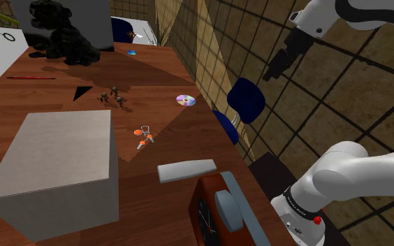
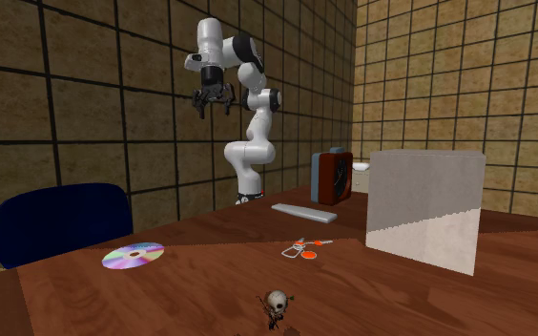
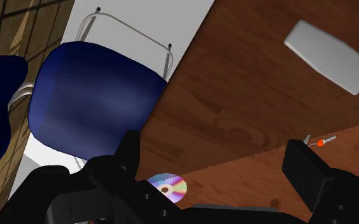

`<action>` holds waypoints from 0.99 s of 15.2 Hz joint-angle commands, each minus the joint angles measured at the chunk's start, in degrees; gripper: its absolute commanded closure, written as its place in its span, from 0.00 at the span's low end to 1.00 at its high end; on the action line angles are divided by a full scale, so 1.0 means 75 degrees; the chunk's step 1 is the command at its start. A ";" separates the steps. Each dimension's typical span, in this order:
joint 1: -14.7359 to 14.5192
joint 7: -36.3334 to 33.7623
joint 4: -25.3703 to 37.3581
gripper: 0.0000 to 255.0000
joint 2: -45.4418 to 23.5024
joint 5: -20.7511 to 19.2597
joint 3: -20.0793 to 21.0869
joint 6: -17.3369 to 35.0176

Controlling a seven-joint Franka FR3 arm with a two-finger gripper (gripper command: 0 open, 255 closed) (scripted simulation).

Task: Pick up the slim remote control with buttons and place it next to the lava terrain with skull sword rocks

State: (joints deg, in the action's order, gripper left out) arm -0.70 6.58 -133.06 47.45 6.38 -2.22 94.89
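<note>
Iridescent disc lying flat near the wooden table's edge, on the side where a blue chair is standing. Big grey box sitting toward the opposite edge. Orange-tagged keys lying just beside the box. Black shaggy figure standing at the far corner, red stick lying near it.

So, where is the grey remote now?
The remote lies flat on the wooden table, low in the shoulder view, between the small orange things and the red-brown box.
</note>
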 commanded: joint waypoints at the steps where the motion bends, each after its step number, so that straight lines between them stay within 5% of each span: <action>1: 0.0000 0.0000 0.0000 0.00 0.0000 0.0000 0.0000 0.0000; 15: -0.1607 0.1589 -0.0722 0.00 -0.1923 0.0305 0.1195 0.2178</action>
State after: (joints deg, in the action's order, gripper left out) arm -11.99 17.37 -137.96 34.31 8.63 6.19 109.69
